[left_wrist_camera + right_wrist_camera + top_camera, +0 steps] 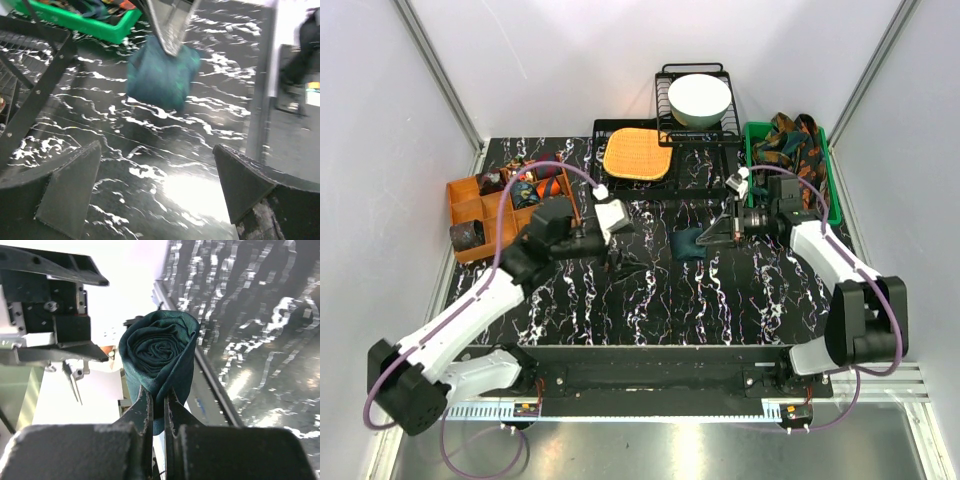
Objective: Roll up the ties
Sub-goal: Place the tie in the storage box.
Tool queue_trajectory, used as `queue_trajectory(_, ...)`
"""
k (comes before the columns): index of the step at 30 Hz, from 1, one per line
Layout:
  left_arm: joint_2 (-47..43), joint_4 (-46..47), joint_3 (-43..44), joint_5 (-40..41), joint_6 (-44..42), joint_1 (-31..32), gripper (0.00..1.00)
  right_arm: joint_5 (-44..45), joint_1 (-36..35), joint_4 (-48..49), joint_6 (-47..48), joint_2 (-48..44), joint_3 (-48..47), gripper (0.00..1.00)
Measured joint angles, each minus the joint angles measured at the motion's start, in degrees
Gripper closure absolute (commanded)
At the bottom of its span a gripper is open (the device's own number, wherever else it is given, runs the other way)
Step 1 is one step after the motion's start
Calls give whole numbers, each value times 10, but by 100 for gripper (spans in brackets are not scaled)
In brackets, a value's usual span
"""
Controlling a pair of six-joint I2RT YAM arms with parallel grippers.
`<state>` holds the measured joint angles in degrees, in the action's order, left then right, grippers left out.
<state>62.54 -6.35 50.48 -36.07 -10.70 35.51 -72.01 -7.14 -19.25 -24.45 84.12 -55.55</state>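
Note:
A plain dark teal tie, rolled into a coil (686, 243) (162, 75) (159, 352), hangs just above the middle of the black marbled table (720, 300). My right gripper (718, 234) (159, 399) is shut on the coil's loose outer layer, and its fingers (170, 27) come down onto the coil in the left wrist view. My left gripper (618, 258) (157, 185) stands wide open a short way left of the coil, with nothing between its fingers (70, 190). Patterned navy and orange ties (790, 145) lie in the green bin (833, 190) at the back right.
An orange divided box (465, 210) at the left holds small rolled coils (525, 188). An orange woven mat (638, 152) lies at the back centre. Behind it, a white bowl (698, 98) sits on a black wire rack (665, 72). The rack's frame (45, 90) shows close on the left in the left wrist view.

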Motion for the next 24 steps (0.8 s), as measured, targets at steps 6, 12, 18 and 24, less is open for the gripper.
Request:
queue_trajectory(6,-31,-59,43,-75,135,-45,1,-14,-1,-1,-19,-60,-15,100)
queue_trajectory(12,-48,68,-31,-121,403,-83,1,-13,-17,27,-50,-99,-10,100)
queue_trajectory(18,-32,83,-34,-122,301,-64,1,-9,-34,107,-109,-107,37,100)
queue_trajectory(24,-88,49,-37,-24,-21,40,1,-4,-44,148,-132,-111,62,100)
